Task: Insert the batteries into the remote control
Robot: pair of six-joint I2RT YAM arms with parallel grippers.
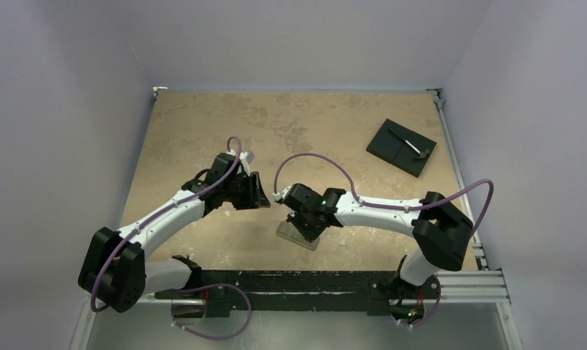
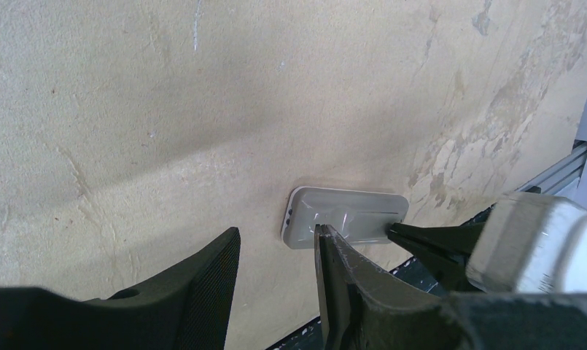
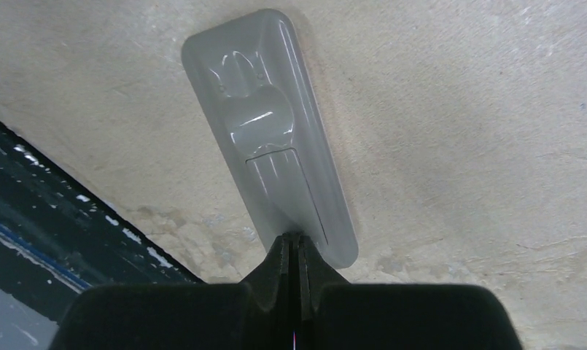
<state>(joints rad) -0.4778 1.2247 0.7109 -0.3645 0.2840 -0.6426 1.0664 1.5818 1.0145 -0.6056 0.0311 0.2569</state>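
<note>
**Remote lies grey back up; right end effector closed at its end**

The tan, mottled table [image 1: 203, 131] carries a black square plate [image 1: 401, 146] far off at its back right. The remote control [image 3: 268, 124] lies flat near the front edge, close to the dark rail there.

The remote is a slim rectangle with rounded corners, and its glossy grey back faces up. A rounded bump rises around its middle. From the bump, the outline of a narrow panel runs toward the end nearest the right arm. Its button face is not visible.

The right end effector [image 3: 296, 240] has its two fingers pressed tightly together, with nothing between them. Their joined tip meets that near end of the remote, at the foot of the narrow panel.

The left end effector [image 2: 275, 233] is partly spread and holds nothing. It hovers above the table just beside the remote, apart from it in the top view. In the left wrist view one finger overlaps the remote's edge.
</note>
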